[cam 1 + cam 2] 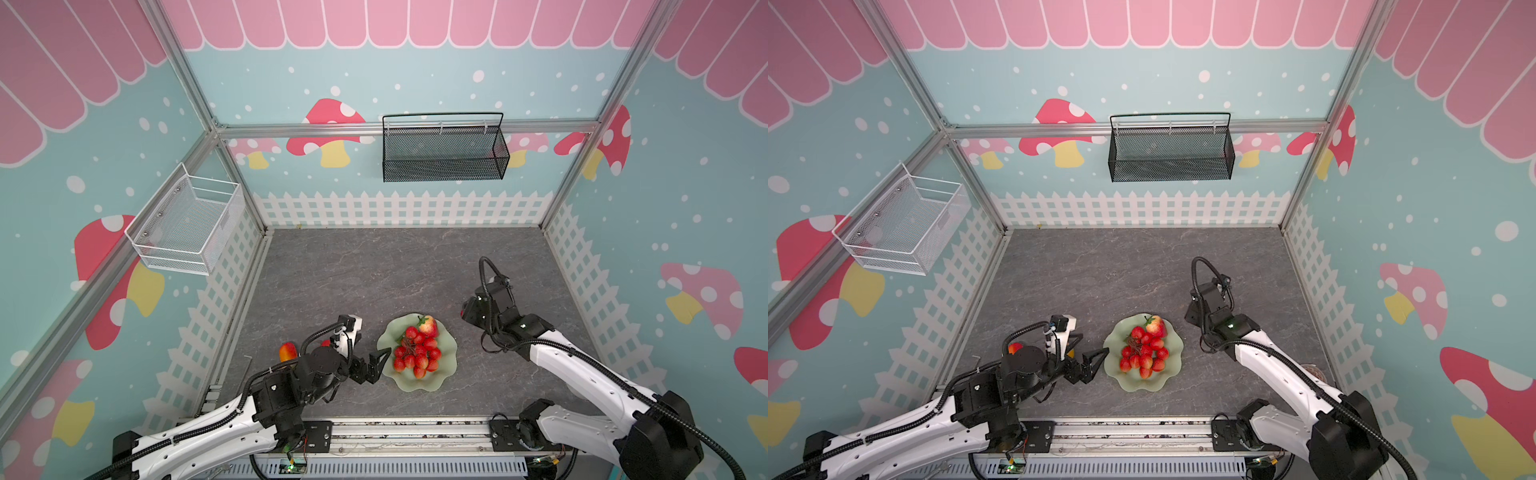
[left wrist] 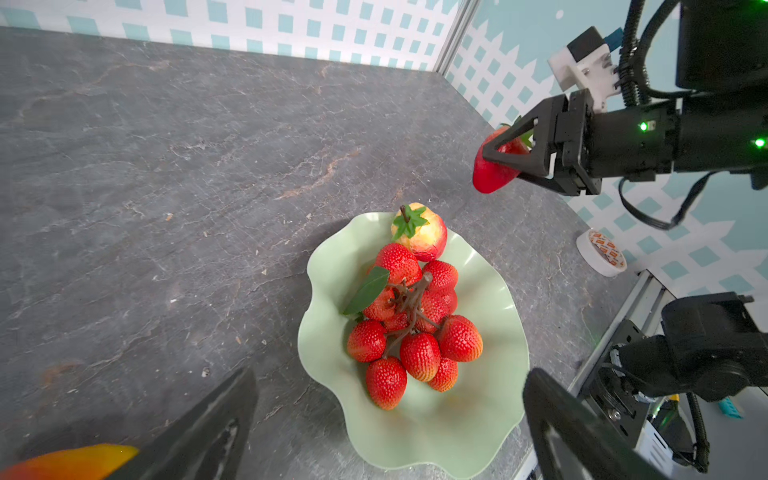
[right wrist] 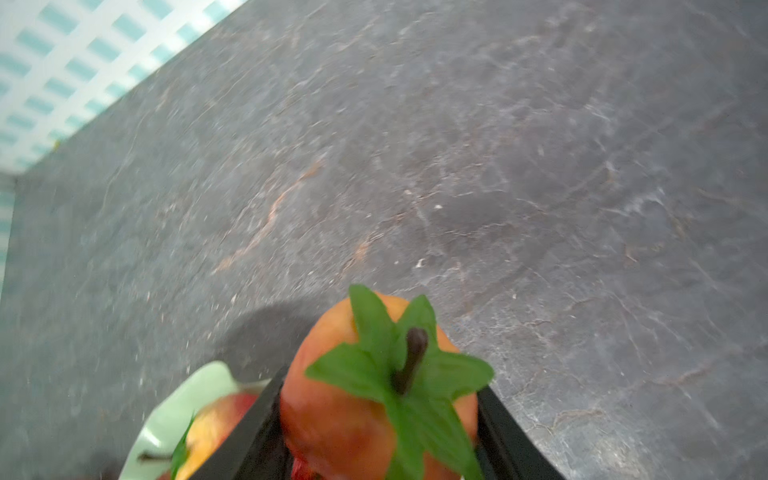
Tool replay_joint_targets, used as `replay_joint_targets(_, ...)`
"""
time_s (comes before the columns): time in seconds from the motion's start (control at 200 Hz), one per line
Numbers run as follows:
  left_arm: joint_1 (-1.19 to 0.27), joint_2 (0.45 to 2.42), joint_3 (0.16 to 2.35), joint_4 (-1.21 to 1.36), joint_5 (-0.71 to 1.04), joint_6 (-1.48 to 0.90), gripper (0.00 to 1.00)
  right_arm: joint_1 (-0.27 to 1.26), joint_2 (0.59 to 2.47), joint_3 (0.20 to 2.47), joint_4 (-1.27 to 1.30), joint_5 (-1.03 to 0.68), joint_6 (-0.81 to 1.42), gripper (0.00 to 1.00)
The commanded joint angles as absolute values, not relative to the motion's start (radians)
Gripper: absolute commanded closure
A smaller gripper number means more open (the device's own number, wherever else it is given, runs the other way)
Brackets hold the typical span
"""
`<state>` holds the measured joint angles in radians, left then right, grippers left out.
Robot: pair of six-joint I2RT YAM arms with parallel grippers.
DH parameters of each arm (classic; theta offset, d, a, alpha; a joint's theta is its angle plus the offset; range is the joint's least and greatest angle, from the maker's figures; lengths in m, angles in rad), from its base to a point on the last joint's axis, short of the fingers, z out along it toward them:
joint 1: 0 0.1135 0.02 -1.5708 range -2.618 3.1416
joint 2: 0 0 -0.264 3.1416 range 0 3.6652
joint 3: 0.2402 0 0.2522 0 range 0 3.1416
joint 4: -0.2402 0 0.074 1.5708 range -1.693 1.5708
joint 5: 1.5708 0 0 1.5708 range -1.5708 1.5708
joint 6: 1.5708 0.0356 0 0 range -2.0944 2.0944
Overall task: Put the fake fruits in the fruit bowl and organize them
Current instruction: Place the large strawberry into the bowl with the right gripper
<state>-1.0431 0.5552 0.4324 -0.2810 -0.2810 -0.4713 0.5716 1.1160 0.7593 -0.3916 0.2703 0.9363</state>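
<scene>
We see the right gripper (image 2: 498, 163) pinching a red, green-capped fake strawberry (image 2: 491, 178) beside the shallow pale green scalloped fruit bowl (image 1: 445, 368); the left gripper (image 1: 383, 365) stands spread wide.

Both black jaws press against the held strawberry, just outside the bowl's far right rim. Inside the bowl we note the bunch of glossy red berries on a dark stem (image 2: 415, 328) across the centre, and a second strawberry (image 2: 422, 239), red-yellow with a green cap, touching the bunch at the far side. The left gripper sits just beside the bowl's left rim. One red-yellow mango (image 1: 287, 351) lies on the grey stone-pattern table (image 1: 374, 270) near the left arm.
</scene>
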Motion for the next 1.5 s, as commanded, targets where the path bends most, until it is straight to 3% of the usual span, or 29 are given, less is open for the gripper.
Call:
replay_joint_targets(0.0, -1.048, 0.528, 0.444, -0.362, -0.349, -0.471, 0.01, 0.667, 1.123, 0.784, -0.441, 0.298, 0.769, 0.54)
replay_joint_targets(0.25, -1.047, 0.54, 0.476, -0.398, -0.355, -0.498, 0.0, 0.829, 1.141, 0.781, -0.496, 0.355, 0.771, 0.54)
replay_joint_targets(0.66, -1.046, 0.557, 0.5, -0.409, -0.38, -0.492, 0.01, 0.949, 1.227, 0.788, -0.607, 0.396, 0.823, 0.5)
replay_joint_targets(1.301, -1.047, 0.55, 0.5, -0.418, -0.396, -0.493, 0.01, 0.956, 1.242, 0.871, -0.648, 0.406, 0.816, 0.25)
replay_joint_targets(1.496, -1.047, 0.537, 0.515, -0.561, -0.655, -0.627, 0.0, 0.956, 1.155, 0.919, -0.627, 0.429, 0.7, 0.15)
